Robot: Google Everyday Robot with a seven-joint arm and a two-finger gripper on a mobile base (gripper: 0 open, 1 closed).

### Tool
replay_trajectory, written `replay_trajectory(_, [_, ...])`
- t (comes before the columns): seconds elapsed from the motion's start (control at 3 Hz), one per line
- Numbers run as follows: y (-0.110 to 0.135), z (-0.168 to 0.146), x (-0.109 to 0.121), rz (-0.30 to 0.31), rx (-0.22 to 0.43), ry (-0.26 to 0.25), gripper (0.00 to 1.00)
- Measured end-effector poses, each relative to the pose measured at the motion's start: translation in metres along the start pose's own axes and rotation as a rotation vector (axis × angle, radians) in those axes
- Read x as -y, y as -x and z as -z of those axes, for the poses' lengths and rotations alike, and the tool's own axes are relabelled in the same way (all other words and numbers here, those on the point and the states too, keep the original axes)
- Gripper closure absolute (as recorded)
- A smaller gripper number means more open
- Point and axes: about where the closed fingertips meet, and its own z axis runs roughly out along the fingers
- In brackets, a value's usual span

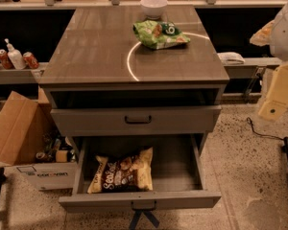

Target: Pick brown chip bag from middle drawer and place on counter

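The brown chip bag (123, 172) lies flat in the left front part of the middle drawer (182, 199), which is pulled far out at the bottom of the cabinet; blue strips hang from its dark handle (144, 207). The counter (96, 51) is the grey-brown wood-grain cabinet top above, marked with a thin white circle line (128, 63). My gripper (274, 104) hangs with the pale arm at the right edge of the camera view, to the right of the cabinet at about counter height, well away from the bag.
A green chip bag (159, 34) and a white bowl (153, 6) sit on the far part of the counter. The upper drawer front with a bare black handle (138, 120) stands slightly out. An open cardboard box (19, 133) stands on the floor at the left. Cans and a bottle (14, 59) stand on a shelf at the left.
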Motion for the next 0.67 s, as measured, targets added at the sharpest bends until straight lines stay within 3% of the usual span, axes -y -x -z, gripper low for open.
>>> replay_trajectory(0.33, [0.0, 0.0, 0.0, 0.0, 0.0, 0.0, 0.0])
replay_trajectory(0.67, [0.006, -0.03, -0.006, 0.043, 0.023, 0.013, 0.0])
